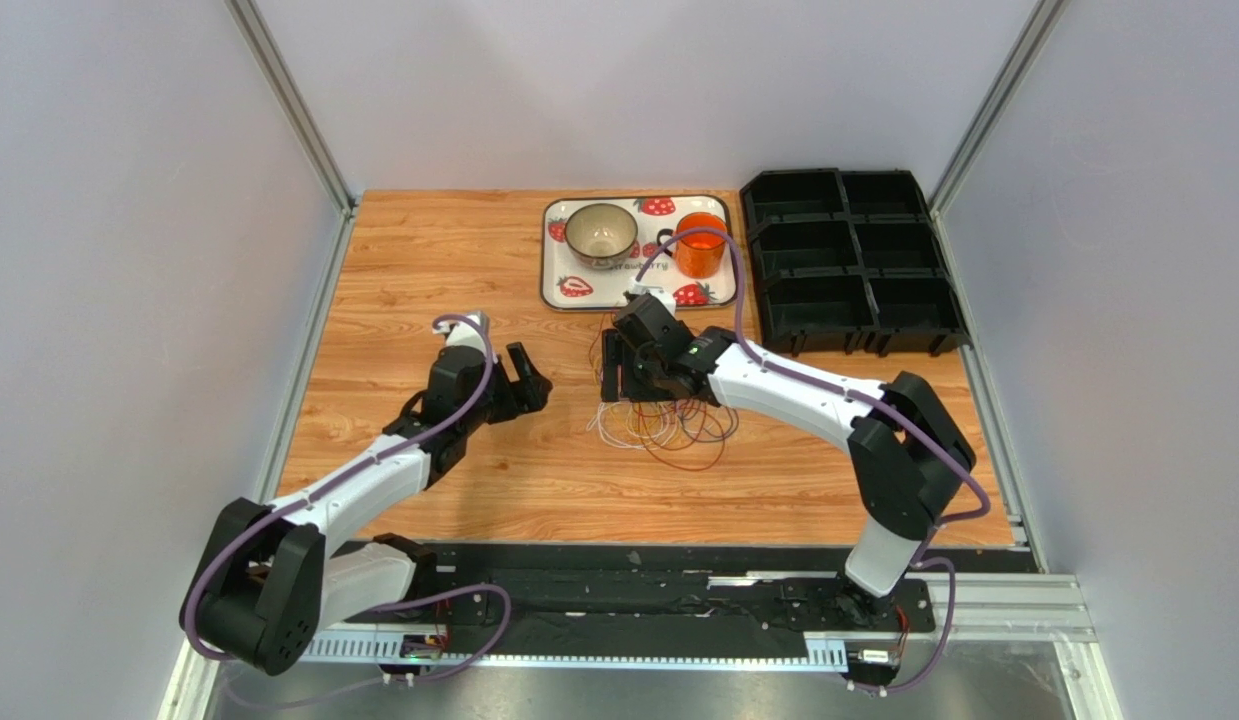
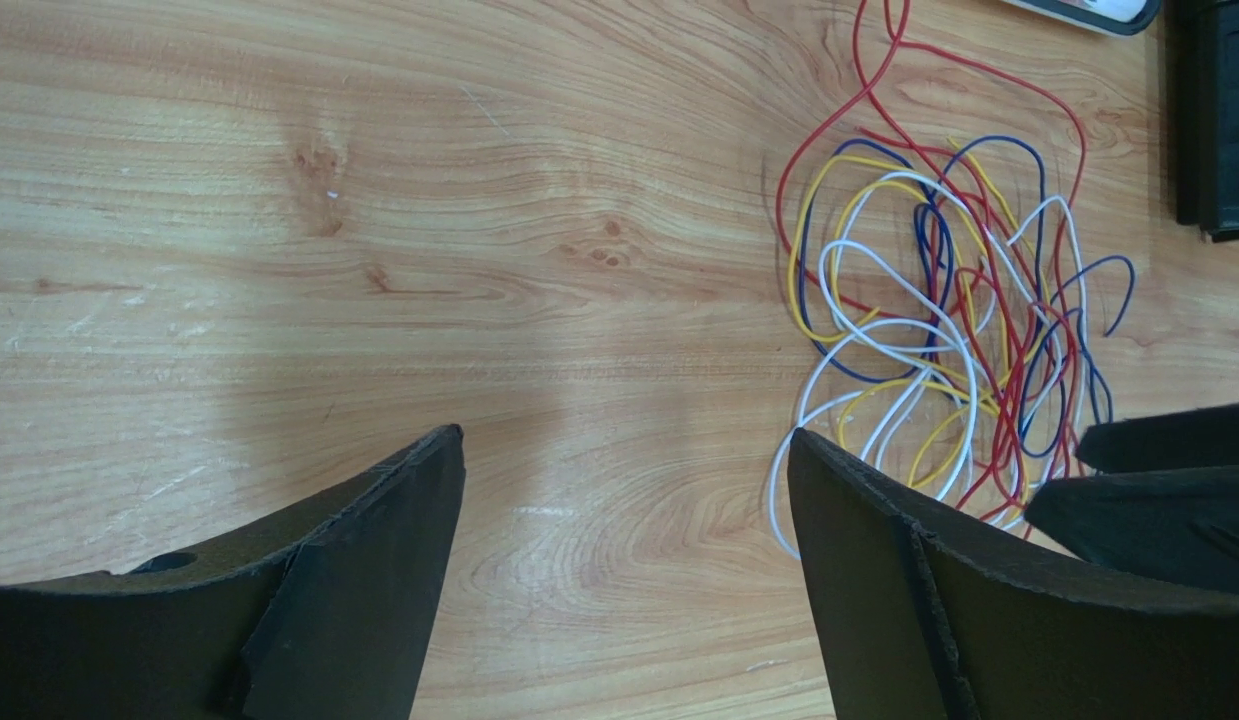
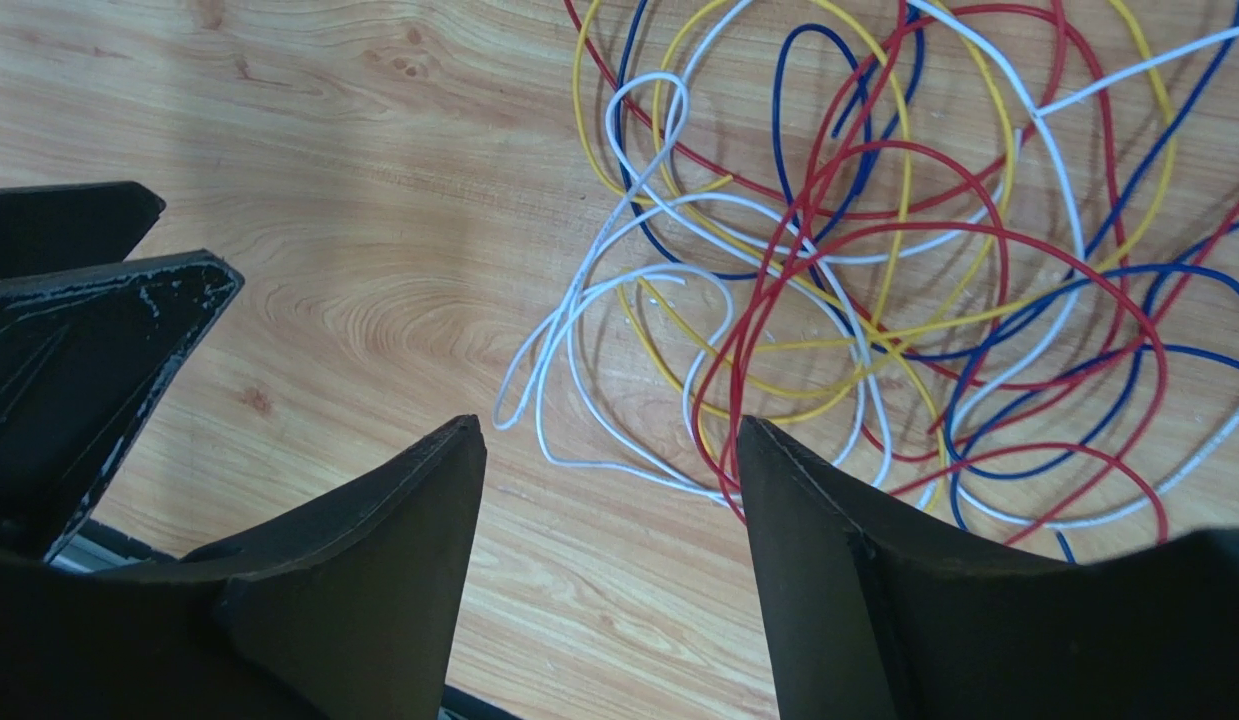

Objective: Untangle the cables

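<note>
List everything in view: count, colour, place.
thin tangled cables: many, red, white, yellow, blue, one heap at table centre
rectangular strawberry-print tray: one, white and red, far middle
round bowl: one, beige, tray's left half
plastic cup: one, orange, tray's right half
six-compartment plastic organiser: one, black, far right
wooden table: one, light brown
left gripper: one, black, open, left of heap
right gripper: one, black, open, at heap's edge
lavender arm cables: two, one along each arm
</note>
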Robot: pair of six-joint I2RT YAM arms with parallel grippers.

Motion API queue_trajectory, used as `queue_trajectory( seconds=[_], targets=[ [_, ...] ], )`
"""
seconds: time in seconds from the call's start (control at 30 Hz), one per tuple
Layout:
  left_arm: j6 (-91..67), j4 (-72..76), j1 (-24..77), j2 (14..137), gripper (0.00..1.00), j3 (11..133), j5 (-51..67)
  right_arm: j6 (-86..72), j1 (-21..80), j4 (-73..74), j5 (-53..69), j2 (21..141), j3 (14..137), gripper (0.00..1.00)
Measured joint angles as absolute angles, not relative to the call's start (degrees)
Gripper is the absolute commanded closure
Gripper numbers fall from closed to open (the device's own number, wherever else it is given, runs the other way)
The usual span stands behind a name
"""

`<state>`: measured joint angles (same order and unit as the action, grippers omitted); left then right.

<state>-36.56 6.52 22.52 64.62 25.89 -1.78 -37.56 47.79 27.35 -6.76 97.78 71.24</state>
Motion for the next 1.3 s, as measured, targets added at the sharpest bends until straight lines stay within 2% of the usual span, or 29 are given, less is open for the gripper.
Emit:
queue_trajectory(
  seconds=[0.47,0.57,0.6,0.67,0.7,1.0,1.17,1.3],
  targets=[
    [-36.58,8.01,23.46,66.04,0.15,25.87,-2.04,-38.39,48.25,25.5,-6.0,105.65,76.51,0.52],
    [-36.6,8.01,23.7,66.04,0.16,25.87,-2.09,-38.35,48.31,25.67,-5.89,107.39,77.84,0.68],
    [-36.6,8.01,23.73,66.04,0.16,25.87,-2.22,-38.3,48.31,25.65,-5.91,107.94,78.35,0.81],
    [-36.6,8.01,23.9,66.04,0.17,25.87,-2.63,-38.13,48.31,25.74,-5.96,108.53,78.87,0.97],
    [-36.58,8.01,24.01,66.04,0.16,25.87,-2.74,-38.0,48.31,25.98,-6.0,108.6,79.09,1.0],
    [-36.58,7.97,24.75,66.02,0.16,25.87,-3.57,-34.3,48.95,34.68,-6.04,104.71,88.18,1.0],
    [-36.18,8.05,26.26,65.65,0.16,25.87,-3.99,-31.35,49.34,36.77,-7.11,88.27,89.69,1.0],
    [-34.35,7.94,34.06,66.19,0.14,26.85,-6.7,-29.95,49.36,32.93,-8.86,74.26,86.5,1.0]
  ],
)
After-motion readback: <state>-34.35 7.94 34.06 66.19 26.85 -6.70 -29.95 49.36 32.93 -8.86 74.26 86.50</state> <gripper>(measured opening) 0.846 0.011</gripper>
